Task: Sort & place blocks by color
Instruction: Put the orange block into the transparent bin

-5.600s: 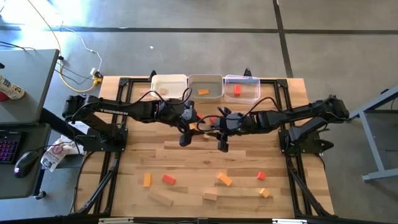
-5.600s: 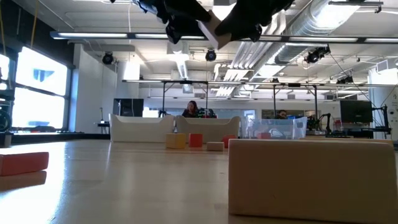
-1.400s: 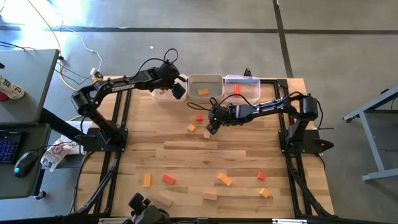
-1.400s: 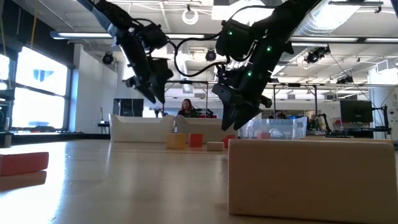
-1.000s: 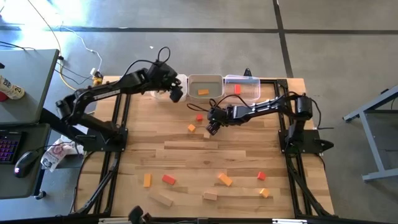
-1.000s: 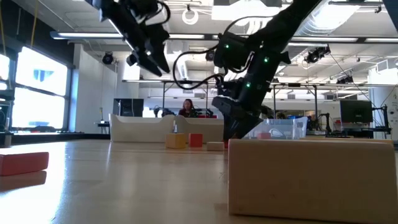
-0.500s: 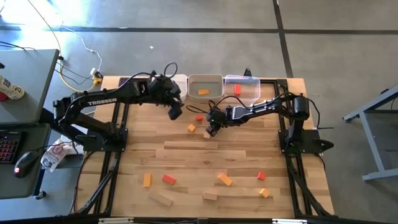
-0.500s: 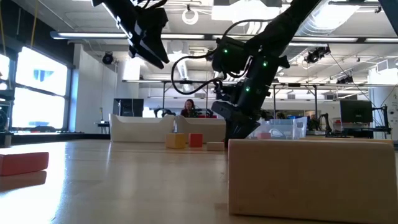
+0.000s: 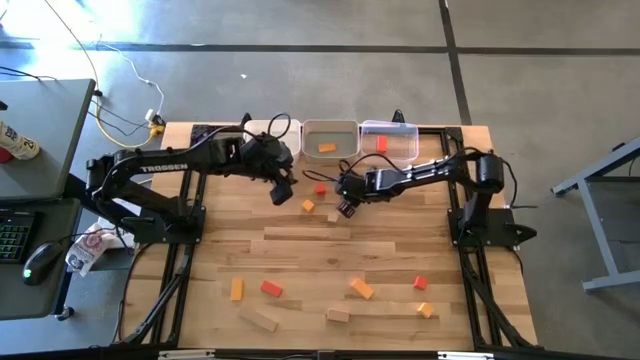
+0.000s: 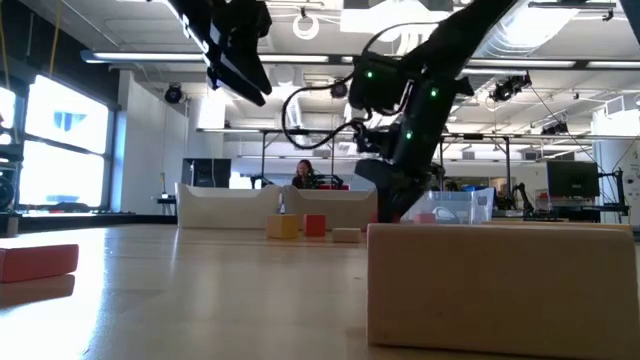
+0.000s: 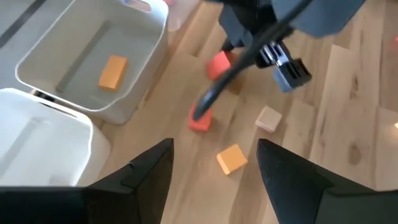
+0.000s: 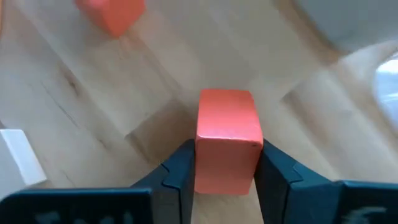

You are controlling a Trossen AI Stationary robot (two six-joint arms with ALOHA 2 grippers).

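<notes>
Clamping a red block point(image 12: 227, 140) between its two fingers, the right gripper point(image 9: 346, 207) hovers low over the table's middle back. The red bin point(image 9: 389, 141) lies just behind it and to its right, near, so the carry is judged short and the right arm is the nearer one. The block sits upright in the jaws, no long axis showing. The left gripper point(image 9: 281, 189), jaws spread and empty, hangs just left of the loose orange cube point(image 9: 308, 206). Remaining blocks lie scattered along the wooden tabletop's point(image 9: 300, 260) front. Beyond stretches an open workshop hall.
</notes>
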